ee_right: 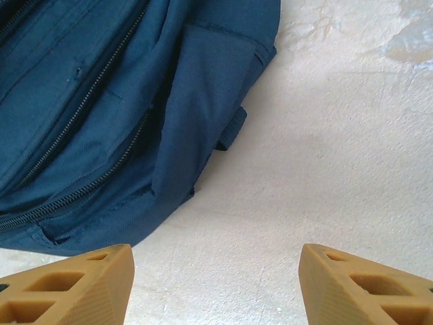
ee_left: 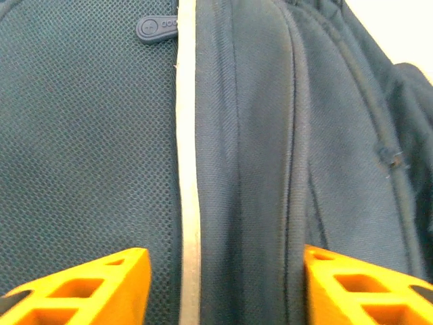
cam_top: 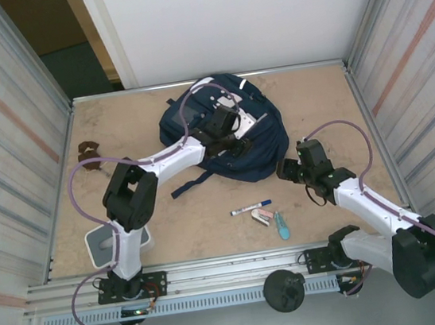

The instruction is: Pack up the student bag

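Note:
The student bag (cam_top: 267, 144), a big navy-blue backpack, lies flat at the middle back of the table. My left gripper (cam_top: 230, 133) hangs low over its top face. In the left wrist view the orange fingers (ee_left: 101, 284) stand apart on either side of a pale stripe (ee_left: 187, 169) and a ridge of blue fabric (ee_left: 257, 169); a zip pull (ee_left: 157, 28) lies further ahead. Nothing looks pinched. My right gripper (cam_top: 287, 171) is open over bare table just off the bag's near right corner (ee_right: 135, 115), with only tabletop between its tan fingers (ee_right: 74, 288).
A blue-capped marker (cam_top: 251, 207), a pink-and-white stapler (cam_top: 263, 216) and a teal item (cam_top: 282, 225) lie in front of the bag. A white container (cam_top: 104, 245) sits at the near left and a small brown object (cam_top: 88, 151) at the far left. Metal walls enclose the table.

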